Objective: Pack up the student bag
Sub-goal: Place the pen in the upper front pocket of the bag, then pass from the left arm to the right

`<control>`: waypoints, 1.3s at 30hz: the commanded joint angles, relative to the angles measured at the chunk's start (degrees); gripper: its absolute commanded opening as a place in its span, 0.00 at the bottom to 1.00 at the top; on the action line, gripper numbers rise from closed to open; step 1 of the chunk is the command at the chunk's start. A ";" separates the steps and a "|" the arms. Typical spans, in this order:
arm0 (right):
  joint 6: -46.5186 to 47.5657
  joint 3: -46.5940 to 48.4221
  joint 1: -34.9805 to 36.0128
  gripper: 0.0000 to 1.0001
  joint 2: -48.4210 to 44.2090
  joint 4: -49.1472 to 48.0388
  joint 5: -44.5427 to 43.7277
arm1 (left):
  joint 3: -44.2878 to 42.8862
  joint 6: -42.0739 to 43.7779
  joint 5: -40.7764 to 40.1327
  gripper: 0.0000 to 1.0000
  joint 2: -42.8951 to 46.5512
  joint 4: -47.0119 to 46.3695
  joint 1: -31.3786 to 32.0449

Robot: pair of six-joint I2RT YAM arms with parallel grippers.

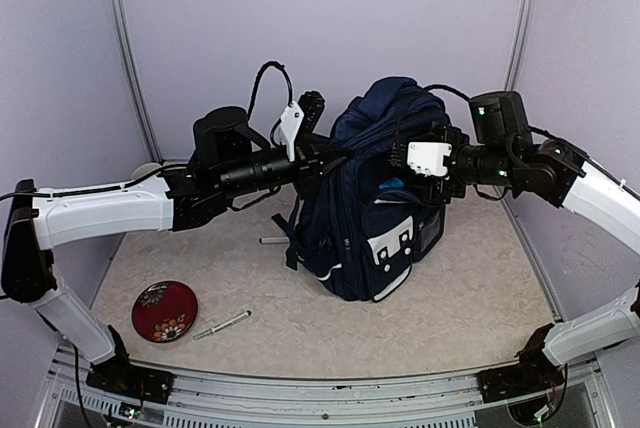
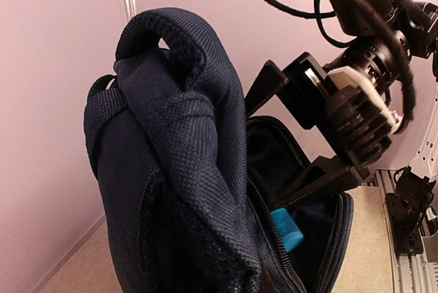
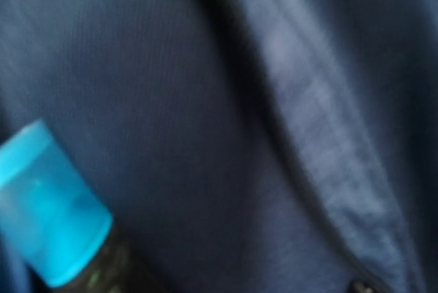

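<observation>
Nearest to the arm bases, in front of the student bag and far to its left, a round red dish with a flower pattern lies flat on the table. A white pen lies just beside the dish on the side toward the bag, not touching the dish. Closer to the bag, a short pale stick lies on the table just left of the bag's base, near a hanging dark strap.

The student bag stands upright about in the middle of the table. Its front pocket with the white patches faces the near side, and its main compartment is unzipped at the top.

The left gripper meets the bag at its upper left edge. In the left wrist view the navy fabric and the top handle are bunched close before the camera and they hide the fingers. The jaws are closed and pinch the bag's top fabric.

The right gripper is at the bag's upper right, at the mouth of the open compartment. Its two black fingers are spread wide apart, with nothing between them. Below them, inside the bag, a thing with a bright blue cap and a dark body leans against the lining. The right wrist view shows this cap very near, but blurred.

Behind the left arm, far to the left of the bag, a pale round thing is mostly hidden.
</observation>
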State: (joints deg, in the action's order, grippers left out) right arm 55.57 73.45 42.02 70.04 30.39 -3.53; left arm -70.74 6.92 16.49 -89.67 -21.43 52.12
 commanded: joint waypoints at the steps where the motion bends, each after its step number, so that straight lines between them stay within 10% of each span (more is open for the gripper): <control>1: -4.57 3.45 0.96 0.85 -3.95 -1.66 11.24 | -2.90 0.20 -0.07 0.00 0.51 -5.36 -0.03; 6: -17.06 8.83 0.95 0.89 -6.48 0.07 35.54 | -2.89 -1.52 -0.17 0.00 -0.04 -5.84 -0.86; 17: -30.16 15.04 -15.74 1.00 -1.27 0.06 36.69 | -2.44 -0.49 0.96 0.00 -0.12 -5.61 -0.31; 30: -21.59 22.53 -23.80 0.97 10.85 6.38 42.37 | -2.17 1.10 3.07 0.00 0.60 -4.56 0.09; 34: -20.58 21.49 -23.83 0.80 11.99 5.75 45.64 | -2.61 1.34 3.97 0.00 0.30 -4.01 0.26; 39: -19.44 19.47 -23.83 0.19 11.87 4.44 48.56 | -2.81 1.30 6.37 0.00 0.23 -2.48 0.29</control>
State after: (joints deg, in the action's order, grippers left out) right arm 35.22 94.17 18.13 82.17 34.61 40.18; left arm -70.78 7.25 18.68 -90.19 -22.04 51.88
